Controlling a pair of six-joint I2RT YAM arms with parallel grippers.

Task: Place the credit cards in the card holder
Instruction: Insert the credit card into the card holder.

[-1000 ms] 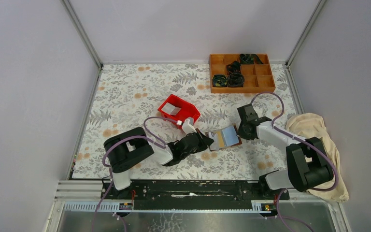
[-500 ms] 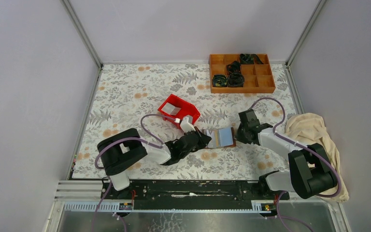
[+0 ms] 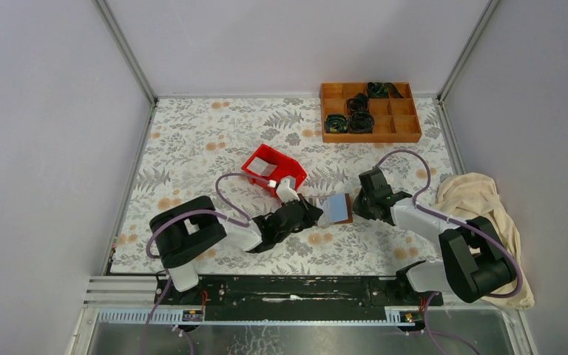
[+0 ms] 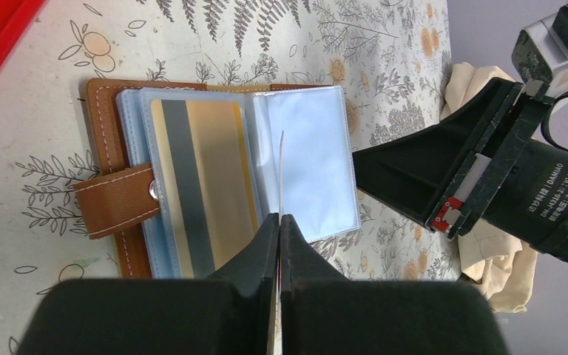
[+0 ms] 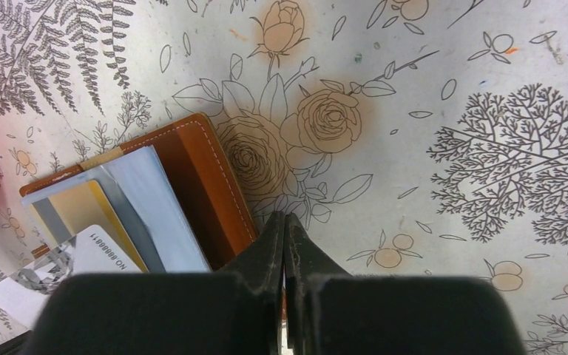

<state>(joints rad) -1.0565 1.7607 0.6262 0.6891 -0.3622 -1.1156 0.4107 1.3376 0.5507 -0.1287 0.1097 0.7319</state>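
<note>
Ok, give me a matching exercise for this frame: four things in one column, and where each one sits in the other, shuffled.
Things:
1. gold card
2. white card
3. red bin
4. wooden tray

Places:
A. far right corner of the table
B. pinched in the shut left gripper
C. in a clear sleeve of the open card holder
D. on the table just beyond the left gripper

Pairs: 1-C, 2-B, 3-D, 4-A

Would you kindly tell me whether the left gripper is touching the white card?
Touching. The left wrist view shows the left gripper with its fingers shut on the white card, seen edge-on over the open card holder.
</note>
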